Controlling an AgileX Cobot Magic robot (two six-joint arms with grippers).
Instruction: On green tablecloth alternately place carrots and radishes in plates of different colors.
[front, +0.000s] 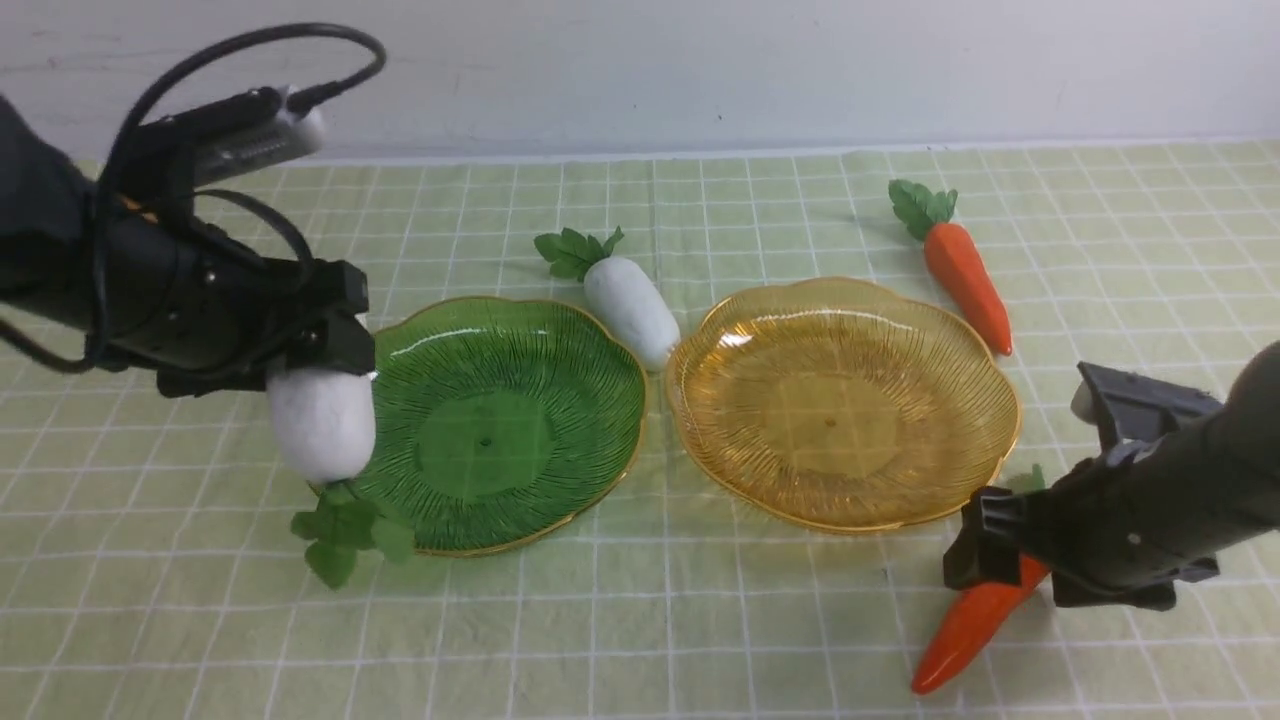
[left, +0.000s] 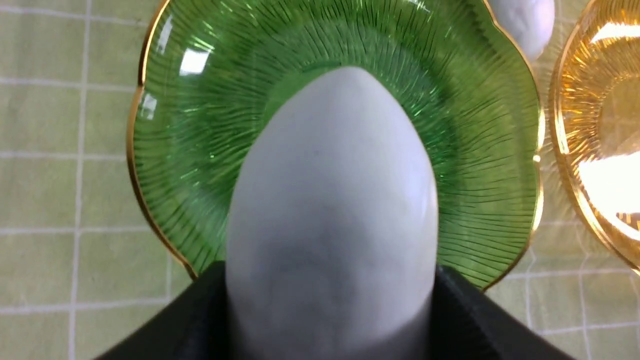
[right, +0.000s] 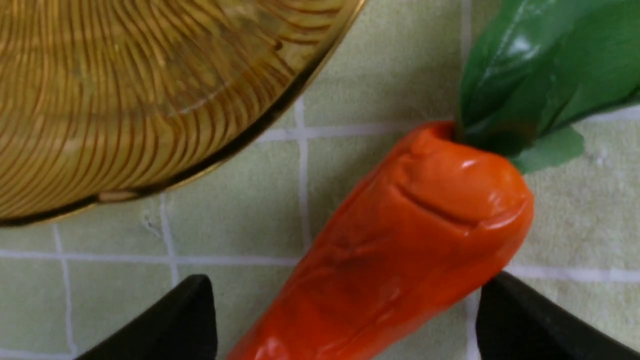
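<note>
1. Your left hand (front: 320, 345) is clamped on a radish (front: 322, 425), hung leaf-down at the left rim of the green plate (front: 590, 370). Released here, it would likely tip off onto the green tablecloth (front: 700, 620).
2. Its drooping leaves sit right at that rim and could snag as you carry it inward.
3. Your right hand (front: 1000, 560) stands wide astride a carrot (front: 965, 630) lying just beside the amber plate (front: 900, 400). The carrot is glossy and tapered, so an off-centre close may squirt it out or knock the plate.
4. Both plates are empty. The second radish (front: 630, 305) lies between them, and the second carrot (front: 965, 280) lies beyond the amber one.
</note>
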